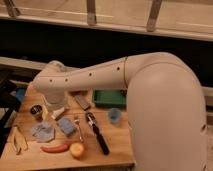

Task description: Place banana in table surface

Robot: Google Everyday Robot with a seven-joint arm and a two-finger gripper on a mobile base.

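- The banana [19, 142] is lying flat on the table surface [118, 144], way over at the front-left edge (pale yellow with dark streaks, and it looks forked into two prongs). Nothing is touching it.
- Just to its right there's a crumpled bluish cloth [42, 132]. A red-orange pepper [54, 148] sits near the front edge, with a round yellow-red fruit [77, 149] right beside the pepper's end.
- Further toward the middle: a blue sponge [66, 125], a fork [79, 129] and a black-handled tool [98, 135], all flat on the wood and roughly side by side.
- The gripper [53, 106] hangs off the end of the big white arm [95, 77] over the back-left part of the table, well apart from the banana. Its jaws are spread apart and it isn't gripping the banana.
- Right by the gripper there's a white tube-shaped thing [59, 113] on its side and a small dark tin [36, 110] (can't tell what's in it).
- At the back sits a green tray [109, 98], with a small blue cup [114, 116] just in front of it.
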